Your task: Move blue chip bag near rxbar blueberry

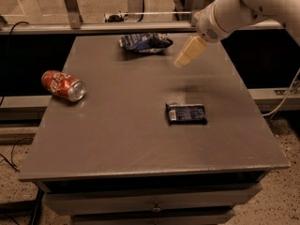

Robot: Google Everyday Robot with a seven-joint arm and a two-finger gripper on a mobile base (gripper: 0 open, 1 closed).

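The blue chip bag [144, 42] is a wrinkly dark blue and white foil bag lying near the back edge of the grey table [117, 139]. The rxbar blueberry [186, 114] is a flat dark blue bar with a pale label at its left end, lying right of the table's middle. My gripper [180, 62] hangs above the table at the back right. It is just right of the bag, apart from it, and holds nothing. It points down and to the left. The white arm [234, 11] comes in from the upper right.
A red soda can [63, 85] lies on its side near the table's left edge. A metal rail [93, 27] and posts run behind the table. Cables lie on the floor at left and right. A drawer front sits under the tabletop.
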